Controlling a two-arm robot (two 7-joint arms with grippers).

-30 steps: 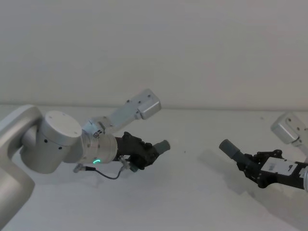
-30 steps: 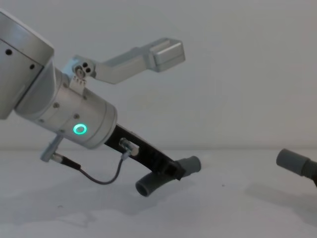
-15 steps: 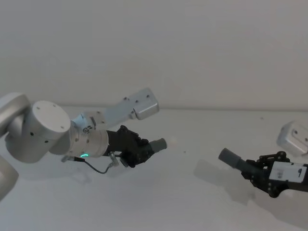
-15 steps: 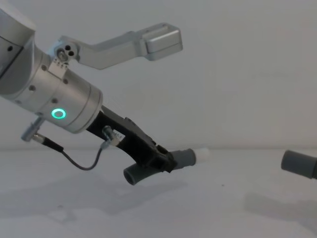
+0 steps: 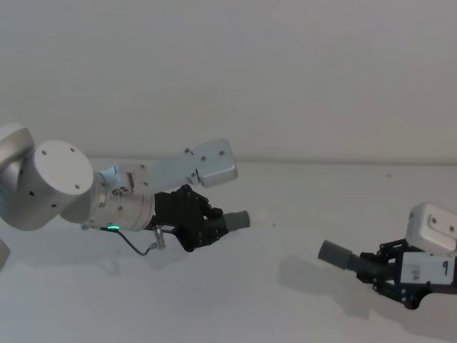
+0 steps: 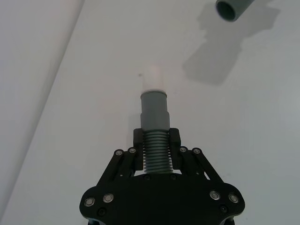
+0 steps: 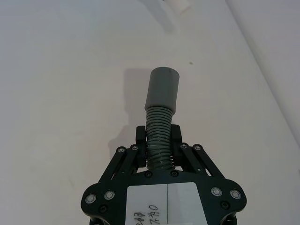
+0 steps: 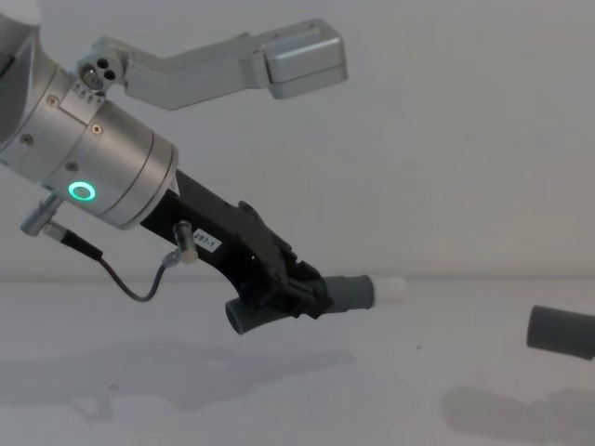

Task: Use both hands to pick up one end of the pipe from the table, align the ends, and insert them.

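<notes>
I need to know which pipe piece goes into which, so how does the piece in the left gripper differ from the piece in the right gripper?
The left piece ends in a narrow white tip beyond its grey collar; the right piece ends in a wider plain grey open collar. The left piece is held by the left gripper higher over the table; the right piece, in the right gripper, is lower. Both have a ribbed section clamped between jaws, with their ends apart.

right end effector (image 5: 371,270) | white label (image 5: 424,270) | handwritten "9" | other labels illegible
</notes>
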